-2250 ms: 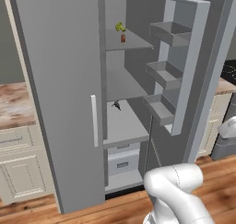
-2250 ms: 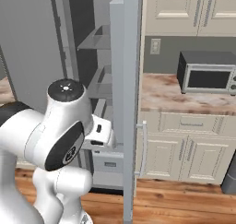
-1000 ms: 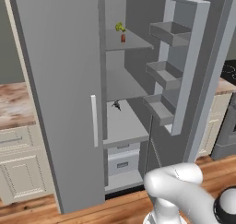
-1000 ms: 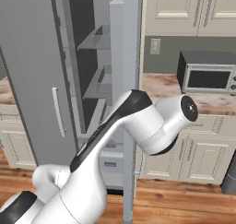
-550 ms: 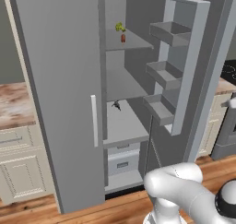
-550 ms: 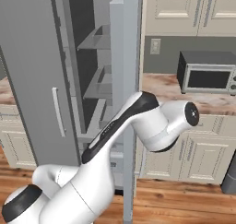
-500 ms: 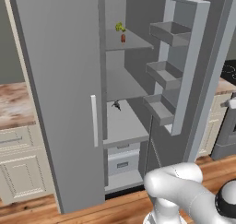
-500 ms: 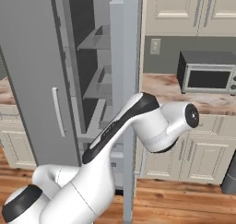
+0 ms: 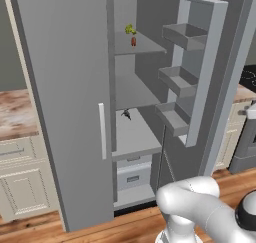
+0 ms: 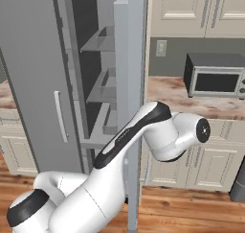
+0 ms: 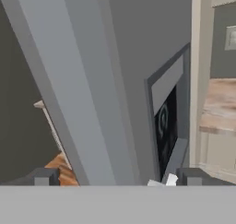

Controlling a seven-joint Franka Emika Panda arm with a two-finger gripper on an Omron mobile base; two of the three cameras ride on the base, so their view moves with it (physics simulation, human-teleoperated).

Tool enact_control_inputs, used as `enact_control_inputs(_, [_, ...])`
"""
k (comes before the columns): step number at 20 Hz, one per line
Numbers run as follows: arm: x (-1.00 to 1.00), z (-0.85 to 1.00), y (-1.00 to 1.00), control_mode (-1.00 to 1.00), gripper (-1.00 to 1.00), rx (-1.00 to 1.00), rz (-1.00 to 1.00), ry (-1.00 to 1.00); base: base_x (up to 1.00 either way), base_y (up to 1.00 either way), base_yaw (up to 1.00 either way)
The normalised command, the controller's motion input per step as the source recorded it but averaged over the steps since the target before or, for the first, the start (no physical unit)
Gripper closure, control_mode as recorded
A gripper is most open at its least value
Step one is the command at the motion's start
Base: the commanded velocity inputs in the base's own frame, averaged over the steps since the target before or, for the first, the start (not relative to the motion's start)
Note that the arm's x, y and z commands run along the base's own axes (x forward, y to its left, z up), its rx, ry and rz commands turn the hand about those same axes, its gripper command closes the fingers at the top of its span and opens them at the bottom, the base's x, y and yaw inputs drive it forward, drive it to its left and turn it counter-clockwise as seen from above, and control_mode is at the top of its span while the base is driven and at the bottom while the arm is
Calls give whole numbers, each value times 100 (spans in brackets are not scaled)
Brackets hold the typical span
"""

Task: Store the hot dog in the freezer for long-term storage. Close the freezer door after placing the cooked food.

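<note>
Hot dog (image 9: 133,41) standing on an upper freezer (image 9: 131,92) shelf, just beside a small green leafy item (image 9: 129,30). Freezer door (image 9: 210,77) swung wide, inner bins facing the compartment. Hand (image 11: 117,180) spread fully open, empty, close against the door's outer face by the black dispenser panel (image 11: 166,126). Microwave (image 10: 214,75) on the worktop (image 10: 178,97) beyond.

Light is even and soft, without glare. The freezer (image 9: 135,77) interior is darker at the sides. All pictures look slightly blurred; the hand view is most blurred.
</note>
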Motion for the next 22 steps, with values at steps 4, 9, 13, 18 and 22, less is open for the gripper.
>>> enact_control_inputs(4, [11, 0, -16, -100, -100, 0, 0, -11, 0, 0, 0])
enact_control_inputs(9, [0, 0, 1, -100, -100, 0, 0, -4, 0, 0, 0])
enact_control_inputs(13, [0, 0, 10, -100, -100, 0, 1, -6, 0, 0, 0])
enact_control_inputs(18, [0, 0, 17, -100, -100, 0, 1, -7, 0, 0, 0])
enact_control_inputs(22, [1, 0, 26, -100, -100, 0, 4, 0, 0, 0, 0])
